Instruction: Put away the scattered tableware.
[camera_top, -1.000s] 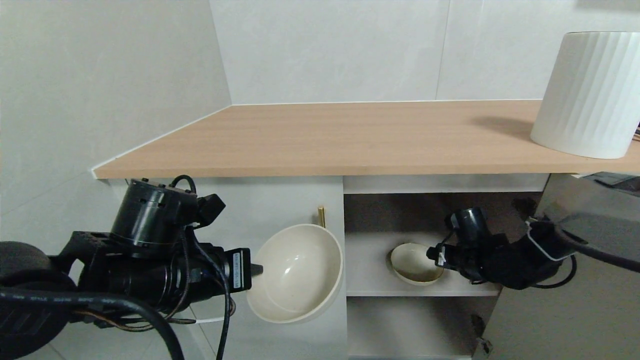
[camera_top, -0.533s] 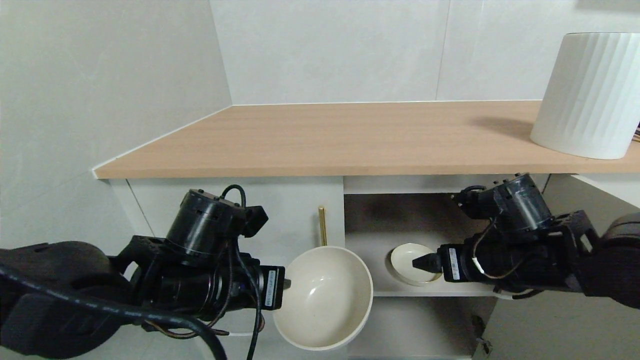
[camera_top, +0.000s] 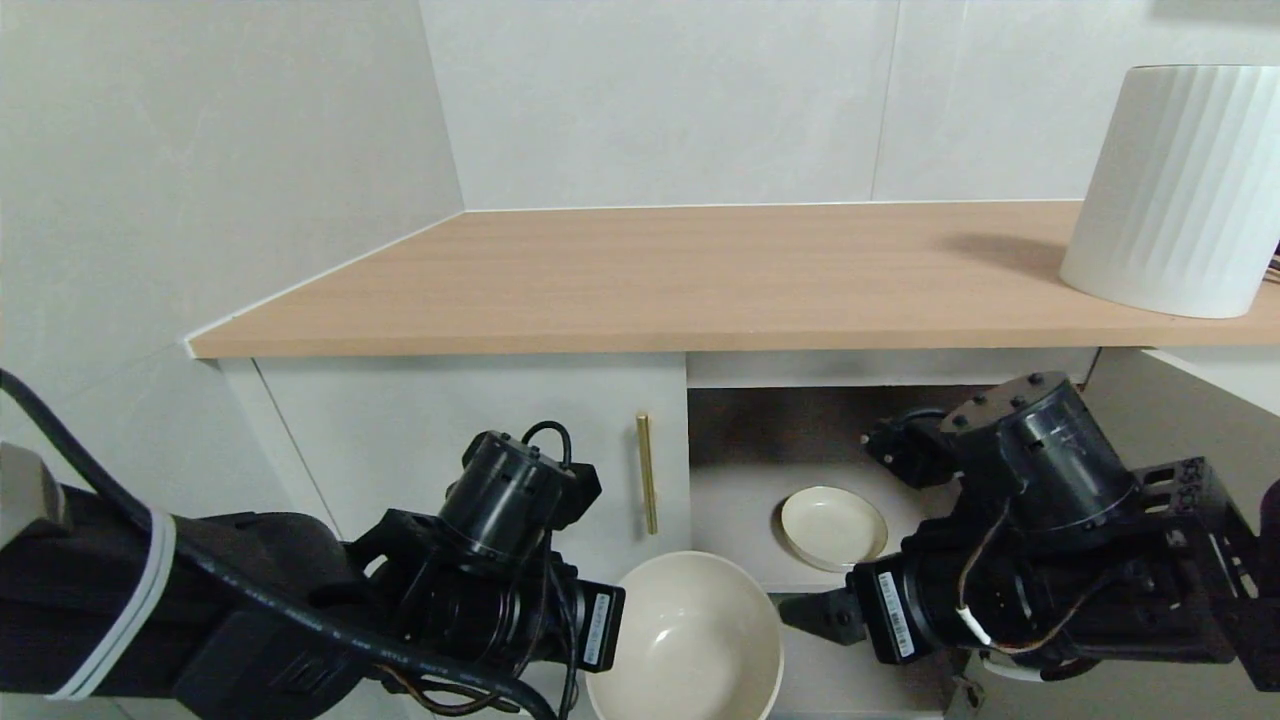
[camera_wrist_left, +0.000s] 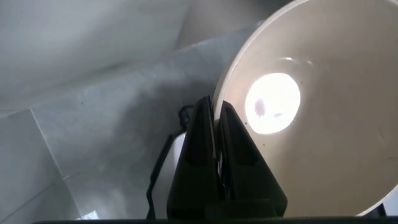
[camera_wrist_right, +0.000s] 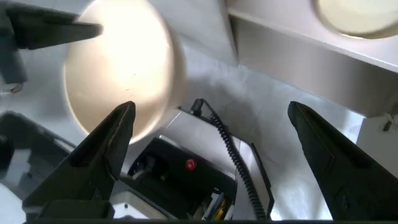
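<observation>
Holds the large cream bowl (camera_top: 690, 640) by its rim in the left gripper (camera_wrist_left: 215, 134), with the fingers (camera_wrist_left: 200, 143) pinched together on the thin wall, one inside the bowl and one outside. Has the bowl out ahead of that gripper's tips, hollow turned upward, in the air and resting on nothing, low in front of the cabinet.

Has the right gripper (camera_wrist_right: 211, 109) facing the left one from the bowl's opposite side, with its fingers (camera_wrist_right: 112, 143) spread wide and nothing between them. Brings those tips near the bowl's rim. Cannot tell from the head view whether there is contact. From the right wrist, sees the bowl lying beyond one fingertip, not inside the gap.

Finds a small cream plate (camera_top: 833, 525) lying flat on the white shelf (camera_top: 730, 520) of the open cabinet bay, above and beyond the right gripper. Sees it apart from both grippers and from the bowl.

Has a closed white cabinet door (camera_top: 450, 420) behind and above the left gripper. Sees the door's upright brass handle (camera_top: 647, 487) just above the bowl's rim, ahead of the left gripper's tips.

Finds the wooden countertop (camera_top: 700, 280) well above both grippers, running across the cabinet. Notes a white ribbed container (camera_top: 1180, 190) upright on it, high above the right gripper and off to that gripper's right, well apart from bowl and plate.
</observation>
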